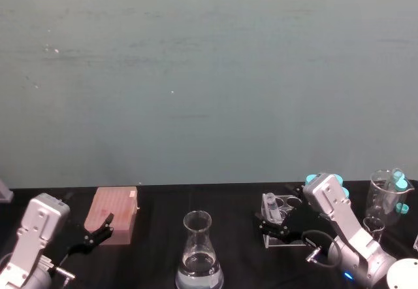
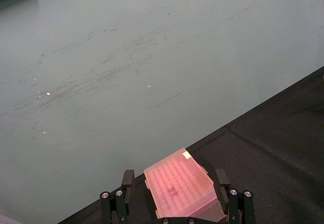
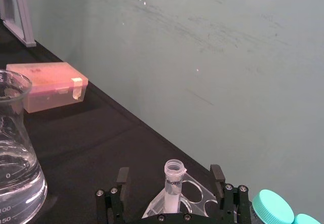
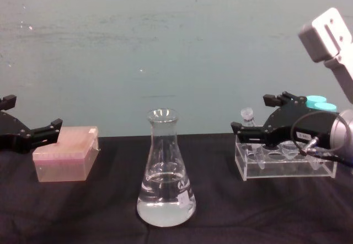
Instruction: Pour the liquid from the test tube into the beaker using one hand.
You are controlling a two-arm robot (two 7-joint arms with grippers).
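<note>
Head view: the beaker [image 1: 197,240] stands at the bottom centre of the frame, with clear liquid [image 1: 198,272] pooled in its wide base. At lower right, the right gripper [image 1: 261,227] has its tips at a clear rack [image 1: 287,204], where the test tube [image 1: 270,203] stands upright. At lower left, the left gripper [image 1: 103,227] is parked beside a pink box [image 1: 121,210].

Left wrist view: the left gripper's 2 fingers [image 2: 126,181] are spread wide and hold nothing. The pink box lies just ahead of them.

Right wrist view: the test tube stands in a rack hole between the 2 fingers [image 3: 216,176]. The jaws are spread, with a gap on each side, so nothing is pinched yet.

Chest view: at right centre, the right gripper is level with the tube's upper part, and the rim pokes up between the fingers. The beaker is at lower centre, well apart from the rack.

The tube looks light, stiff and smooth, so it is likely slippery. A hold just under the rim should lift it straight out and leave the mouth free for the beaker's narrow neck. Whether the tube holds liquid is hard to make out, as both are clear.
</note>
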